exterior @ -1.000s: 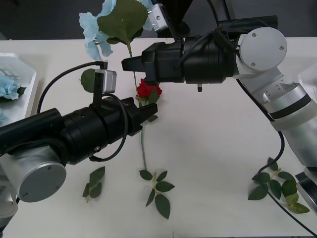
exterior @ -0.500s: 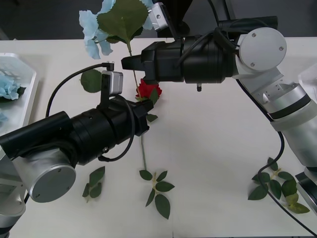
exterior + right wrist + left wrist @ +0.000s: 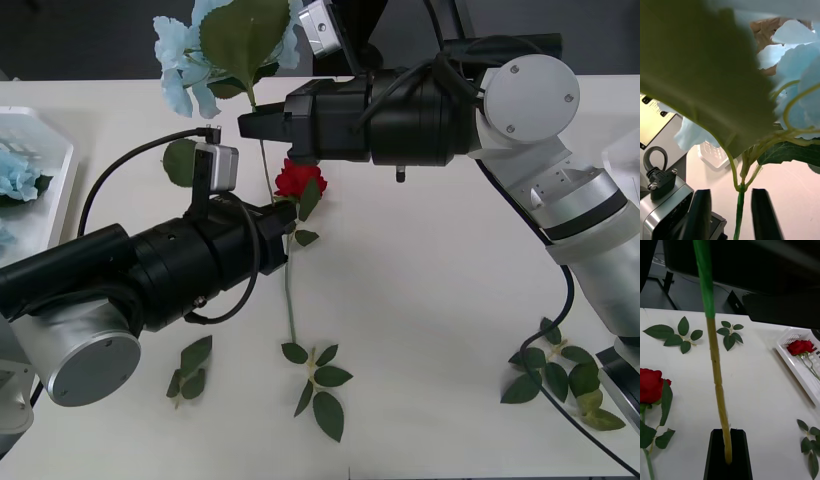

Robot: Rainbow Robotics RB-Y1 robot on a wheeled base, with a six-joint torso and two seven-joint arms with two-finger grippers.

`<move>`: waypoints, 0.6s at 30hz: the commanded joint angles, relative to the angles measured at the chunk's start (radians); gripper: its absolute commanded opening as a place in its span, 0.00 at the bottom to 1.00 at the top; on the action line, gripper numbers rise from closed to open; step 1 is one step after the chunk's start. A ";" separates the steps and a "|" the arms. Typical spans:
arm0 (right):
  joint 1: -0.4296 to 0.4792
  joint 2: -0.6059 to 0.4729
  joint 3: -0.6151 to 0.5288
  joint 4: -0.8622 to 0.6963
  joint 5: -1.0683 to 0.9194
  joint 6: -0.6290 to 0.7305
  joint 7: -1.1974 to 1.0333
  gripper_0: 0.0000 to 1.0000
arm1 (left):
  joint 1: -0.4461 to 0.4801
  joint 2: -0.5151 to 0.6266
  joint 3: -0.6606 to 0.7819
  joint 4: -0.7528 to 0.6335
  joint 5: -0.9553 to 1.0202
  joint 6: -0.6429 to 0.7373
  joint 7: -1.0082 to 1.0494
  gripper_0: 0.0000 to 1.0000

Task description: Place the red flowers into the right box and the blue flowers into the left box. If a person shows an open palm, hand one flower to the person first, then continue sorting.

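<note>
1. Two grippers met over the middle of the table in the front view. The right gripper (image 3: 246,126), reaching in from the upper right, had the blue flower (image 3: 178,68) upright at the top of the frame. The left gripper (image 3: 291,216) sat just below, at the stem's lower end. This looked like a hand-over, since the left box (image 3: 62,172) lay at the far left edge, within the left arm's reach. One red rose (image 3: 298,181) lay on the table between the two grippers. The right box (image 3: 624,150) showed as a sliver at the right edge.

2. Seen from the right wrist, the right gripper's (image 3: 730,193) fingers stood apart. The blue flower's stem (image 3: 739,210) passed through the gap without pressing either pad, so I judged this hold let go.

3. Seen from the left wrist, the left gripper (image 3: 728,435) was closed on the stem's yellowish lower end (image 3: 717,382), carrying the flower. The red rose (image 3: 651,384) lay at the left edge. At the right edge, the right box (image 3: 805,379) already held another red rose (image 3: 800,347).
</note>
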 commanded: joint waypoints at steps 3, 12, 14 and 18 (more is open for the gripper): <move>-0.044 0.018 0.009 -0.013 -0.018 -0.033 -0.007 0.95 | -0.015 0.083 0.083 -0.013 0.002 -0.015 0.037 0.00; -0.044 -0.066 0.009 -0.013 -0.037 -0.033 0.016 0.97 | 0.121 0.223 0.313 -0.013 0.039 -0.015 0.071 0.00; -0.044 -0.108 0.007 -0.013 -0.045 -0.007 0.023 0.97 | 0.166 0.240 0.379 -0.013 0.050 0.003 0.079 0.00; -0.025 -0.189 0.006 -0.013 -0.071 0.062 0.046 0.97 | 0.244 0.257 0.523 -0.013 0.059 0.088 0.080 0.00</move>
